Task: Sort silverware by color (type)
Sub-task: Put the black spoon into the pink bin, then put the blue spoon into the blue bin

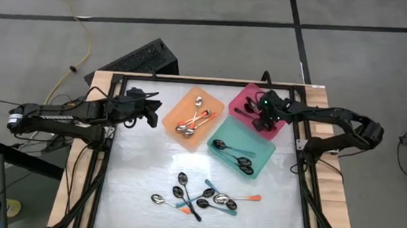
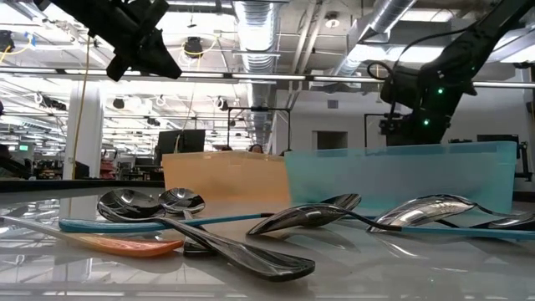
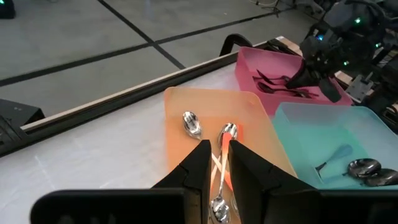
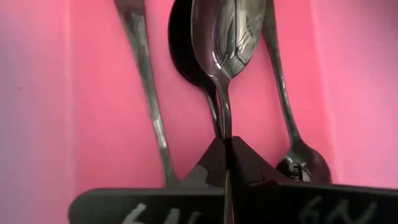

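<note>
My right gripper [image 4: 227,146] hangs over the pink tray [image 1: 251,97] at the far right, shut on a black spoon [image 4: 229,31]. Other black spoons [image 4: 146,81] lie flat on that tray's floor. My left gripper [image 3: 217,152] hovers at the left edge of the orange tray [image 1: 192,118], its fingers a narrow gap apart with nothing between them. Orange-handled spoons [image 3: 193,124] lie in that tray. The teal tray [image 1: 225,130] holds teal-handled spoons [image 1: 242,163]. A mixed pile of spoons [image 1: 201,196] lies on the table near the front edge. My right gripper pinches the black spoon's handle [image 4: 222,118] between its two fingers. The handle runs on in line with the fingers and the bowl sticks out beyond the tips. The fingers slant down from above into the pink tray. Whether the bowl touches the spoons beneath, I cannot tell.
The three trays stand close together at the far middle and right. A dark rail [image 1: 191,81] frames the table top. A black box lies beyond the far left corner. Bare table lies between the left arm and the spoon pile.
</note>
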Robot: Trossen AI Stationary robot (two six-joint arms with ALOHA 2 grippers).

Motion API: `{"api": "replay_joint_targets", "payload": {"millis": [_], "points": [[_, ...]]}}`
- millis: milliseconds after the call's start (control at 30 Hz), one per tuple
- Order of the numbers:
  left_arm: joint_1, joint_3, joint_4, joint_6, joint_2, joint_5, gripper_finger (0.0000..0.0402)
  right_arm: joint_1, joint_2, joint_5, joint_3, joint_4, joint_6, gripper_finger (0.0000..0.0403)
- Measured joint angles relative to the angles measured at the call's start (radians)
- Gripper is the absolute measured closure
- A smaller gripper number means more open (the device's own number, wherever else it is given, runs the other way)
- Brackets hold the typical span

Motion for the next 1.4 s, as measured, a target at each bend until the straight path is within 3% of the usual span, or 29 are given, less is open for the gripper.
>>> {"api": "replay_joint_targets", "payload": {"millis": [533, 800, 967, 1167, 1400], "points": [[0.0, 0.0, -0.003, 0.08, 0.0, 0.065, 0.036, -0.054, 0.006, -0.06, 0.025, 0.004, 0.019, 0.0325], [0.0, 0.0, -0.002, 0.123, 0.0, 0.11, 0.0336, -0.034, 0.006, -0.07, 0.182, -0.143, 0.015, 0.0272], [0.0, 0.0, -0.002, 0.146, 0.0, 0.114, 0.0316, -0.023, 0.005, -0.214, 0.322, -0.26, 0.027, 0.0254], [0.0, 0.0, -0.002, 0.182, 0.0, 0.141, 0.031, 0.119, 0.005, -0.392, 0.432, -0.264, 0.074, 0.0256], [0.0, 0.0, -0.008, 0.208, 0.0, 0.183, 0.031, 0.458, 0.005, -0.335, 0.46, -0.123, 0.17, 0.0266]]}}
